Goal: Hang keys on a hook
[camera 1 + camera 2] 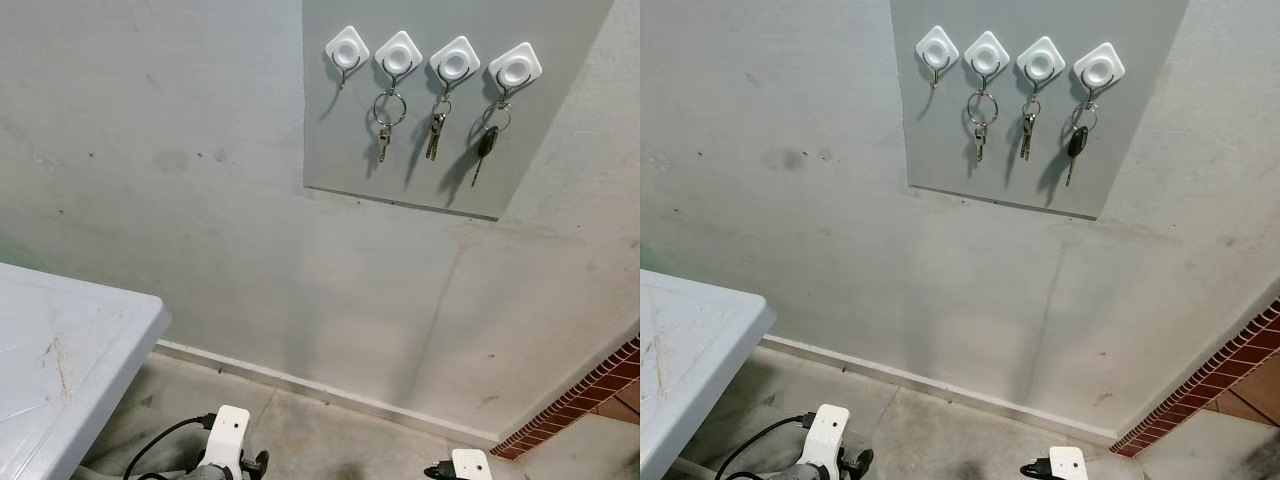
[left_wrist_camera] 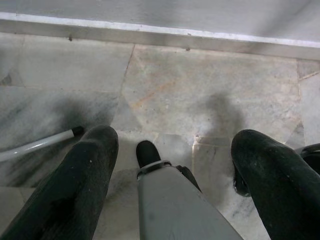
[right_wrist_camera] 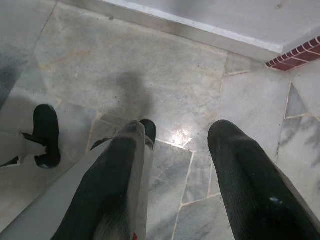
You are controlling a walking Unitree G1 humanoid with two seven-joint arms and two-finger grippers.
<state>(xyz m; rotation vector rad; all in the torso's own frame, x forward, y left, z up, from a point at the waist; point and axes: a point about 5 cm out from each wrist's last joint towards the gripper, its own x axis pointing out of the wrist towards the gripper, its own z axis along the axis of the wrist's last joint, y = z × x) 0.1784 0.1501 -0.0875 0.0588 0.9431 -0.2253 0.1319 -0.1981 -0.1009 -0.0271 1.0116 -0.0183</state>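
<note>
I see a grey panel (image 1: 440, 160) at one o'clock with four white diamond hooks (image 1: 400, 55); metal keys (image 1: 386, 125) hang on the right three, the leftmost is bare. Both arms hang low over marble floor (image 2: 200, 90): left gripper (image 2: 172, 165) and right gripper (image 3: 175, 165) have fingers spread, grasping nothing.

The table (image 1: 70, 350) is cut off at the frame's edge; both arms show just their wrists.

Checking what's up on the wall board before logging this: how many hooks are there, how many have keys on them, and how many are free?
Hooks with keys: 3 — silver key on a large ring, second key set, black-headed key
Free hooks: 1 — leftmost hook
Total hooks: 4
</note>
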